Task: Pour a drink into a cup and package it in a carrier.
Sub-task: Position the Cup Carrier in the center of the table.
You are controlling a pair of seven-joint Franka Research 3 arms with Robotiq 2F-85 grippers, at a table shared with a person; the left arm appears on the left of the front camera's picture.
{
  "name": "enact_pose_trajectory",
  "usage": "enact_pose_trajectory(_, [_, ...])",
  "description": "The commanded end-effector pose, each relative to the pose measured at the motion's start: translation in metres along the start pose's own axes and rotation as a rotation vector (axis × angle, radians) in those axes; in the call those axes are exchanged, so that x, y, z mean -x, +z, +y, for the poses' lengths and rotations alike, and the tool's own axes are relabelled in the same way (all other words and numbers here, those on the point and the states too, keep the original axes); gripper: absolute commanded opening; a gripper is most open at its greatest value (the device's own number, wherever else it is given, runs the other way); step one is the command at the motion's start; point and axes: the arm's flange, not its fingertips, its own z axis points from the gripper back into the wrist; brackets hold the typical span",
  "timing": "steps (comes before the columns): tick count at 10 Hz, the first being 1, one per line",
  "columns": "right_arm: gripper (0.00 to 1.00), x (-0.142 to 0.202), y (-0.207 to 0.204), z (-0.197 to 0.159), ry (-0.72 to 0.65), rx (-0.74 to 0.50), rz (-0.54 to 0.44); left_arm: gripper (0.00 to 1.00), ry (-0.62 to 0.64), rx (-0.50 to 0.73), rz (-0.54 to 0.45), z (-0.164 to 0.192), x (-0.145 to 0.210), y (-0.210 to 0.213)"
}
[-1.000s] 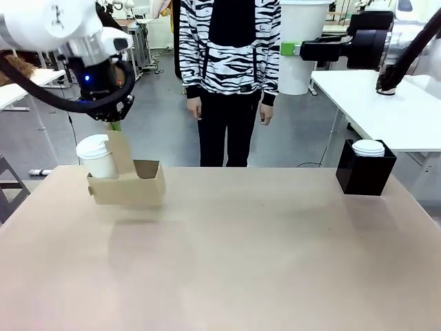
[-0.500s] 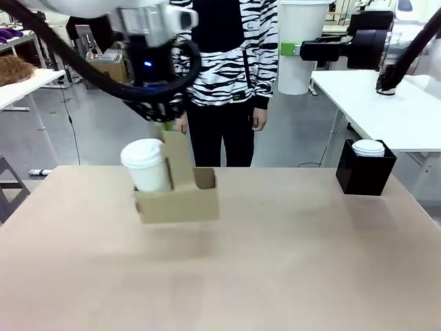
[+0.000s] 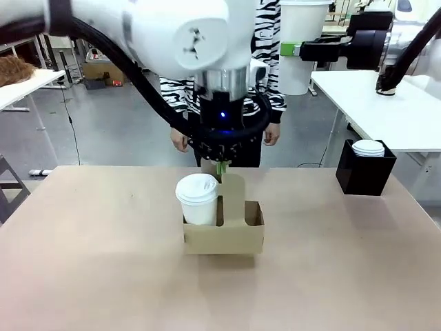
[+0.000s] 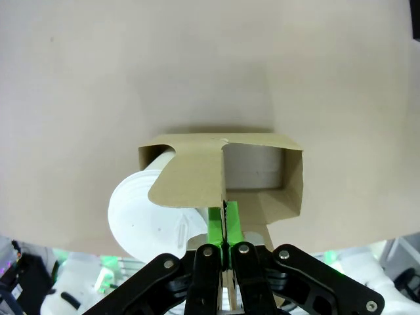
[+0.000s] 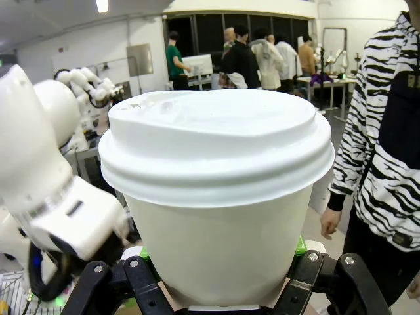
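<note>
Left gripper (image 3: 220, 167) clenched tight on the upright handle tab of the carrier (image 3: 224, 236); right gripper (image 5: 220, 256) grasps a large white cup (image 5: 216, 170) by its sides, raised in the air; the carrier is at the middle of the table (image 3: 103, 276), though I cannot tell whether it rests there or hangs just above; its left pocket holds a lidded cup (image 3: 198, 198), its right pocket stands empty; a black box (image 3: 365, 178) at the far right corner holds a stack of white lids; a person (image 3: 267, 34) in a striped top stands beyond the far edge.
</note>
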Motion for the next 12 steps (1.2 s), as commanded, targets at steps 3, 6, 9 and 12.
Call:
enact_pose_trajectory(3, [0.81,-0.005,-0.003,-0.001,0.004,-0.006,-0.013,0.02,0.002,-0.038,-0.021,-0.008,-0.020,-0.022])
enact_pose_trajectory(6, [0.81,-0.005,-0.003,-0.001,0.004,-0.006,-0.013,0.02,0.032,-0.003,-0.016,-0.007,-0.018,-0.033])
enact_pose_trajectory(9, [0.81,-0.005,-0.003,-0.001,0.004,-0.006,-0.013,0.02,0.059,0.027,-0.021,0.003,-0.019,-0.047])
enact_pose_trajectory(12, [0.81,-0.005,-0.003,-0.001,0.004,-0.006,-0.013,0.02,0.036,0.015,-0.013,-0.003,-0.027,-0.044])
